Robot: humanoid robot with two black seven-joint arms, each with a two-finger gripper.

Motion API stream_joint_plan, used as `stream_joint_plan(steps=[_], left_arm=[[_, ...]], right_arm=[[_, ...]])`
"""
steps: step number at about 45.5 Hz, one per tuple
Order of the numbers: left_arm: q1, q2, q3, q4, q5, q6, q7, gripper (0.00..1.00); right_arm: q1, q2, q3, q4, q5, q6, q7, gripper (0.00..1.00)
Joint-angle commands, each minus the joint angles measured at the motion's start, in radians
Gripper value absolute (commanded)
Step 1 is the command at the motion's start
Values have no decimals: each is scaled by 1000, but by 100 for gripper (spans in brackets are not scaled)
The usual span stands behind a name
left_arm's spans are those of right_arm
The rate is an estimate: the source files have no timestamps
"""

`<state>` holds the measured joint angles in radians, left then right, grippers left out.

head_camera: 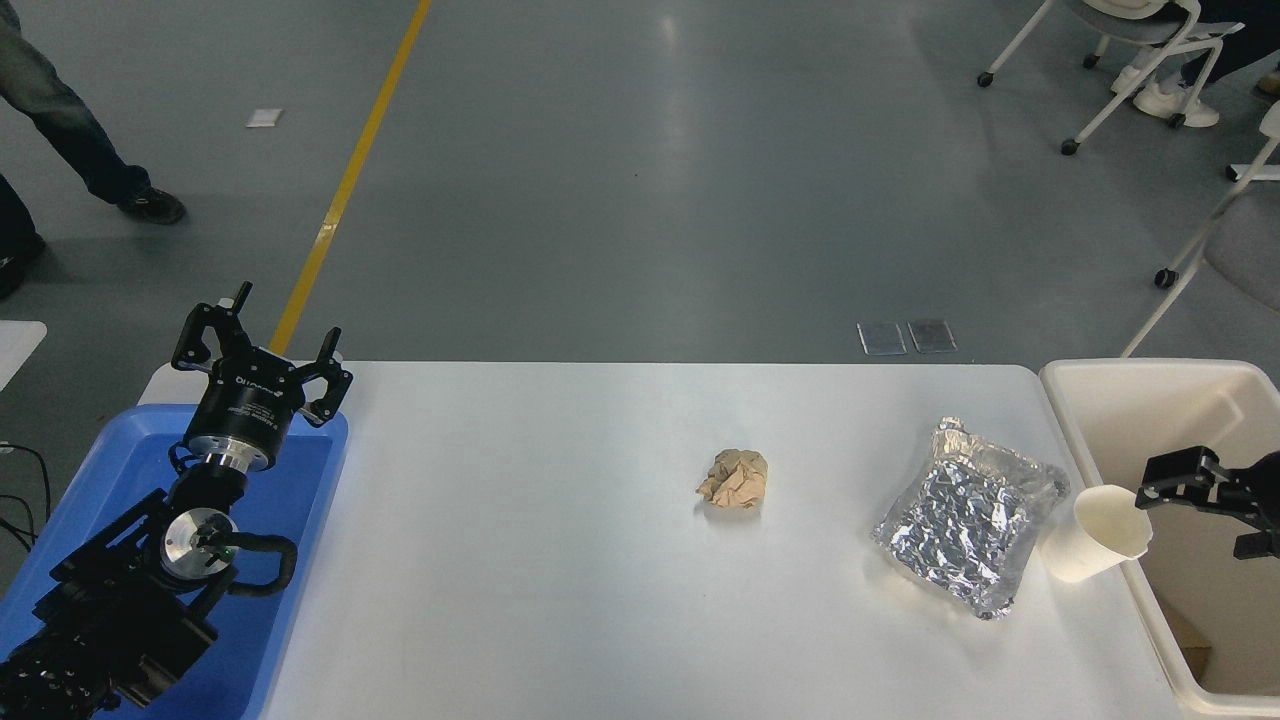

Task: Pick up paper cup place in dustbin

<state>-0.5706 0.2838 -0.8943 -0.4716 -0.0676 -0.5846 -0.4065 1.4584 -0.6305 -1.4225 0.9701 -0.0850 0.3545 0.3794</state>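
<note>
1. The cup (1098, 534) lies tipped on its side at the right edge of the desk (560, 560), its open rim turned toward the bin (1120, 395).
2. It touches the right corner of the foil bag (968, 525) and leans against the bin's left wall.
3. The right gripper (1205, 505) reaches in from the right edge over the bin, jaws spread, its near fingertip just beside the cup's rim.
4. The left gripper (262, 355) is parked over the blue tray (300, 520) at lower left, jaws spread.
5. A paper ball (734, 478) sits mid-desk, well apart from the cup.
</note>
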Motion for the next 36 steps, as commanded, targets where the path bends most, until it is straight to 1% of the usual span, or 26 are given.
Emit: stream_joint_plan(steps=[1, 14, 20, 23, 28, 32, 36], left_arm=[[0, 0, 0, -1, -1, 0, 0, 99], [0, 0, 0, 1, 0, 0, 0, 99], [0, 0, 0, 1, 0, 0, 0, 99], [0, 0, 0, 1, 0, 0, 0, 99], [0, 0, 0, -1, 0, 0, 0, 99], [0, 0, 0, -1, 0, 0, 0, 99], [0, 0, 0, -1, 0, 0, 0, 99]], right_arm=[[-96, 20, 51, -70, 4, -58, -1, 100], [-201, 49, 115, -123, -7, -98, 1, 100], [-220, 51, 120, -129, -9, -126, 1, 93], [-242, 64, 122, -148, -10, -149, -1, 92], [-257, 69, 122, -172, -9, -157, -1, 83], [-259, 69, 122, -180, -9, -160, -1, 67], [-259, 69, 123, -180, -6, -160, 1, 60]])
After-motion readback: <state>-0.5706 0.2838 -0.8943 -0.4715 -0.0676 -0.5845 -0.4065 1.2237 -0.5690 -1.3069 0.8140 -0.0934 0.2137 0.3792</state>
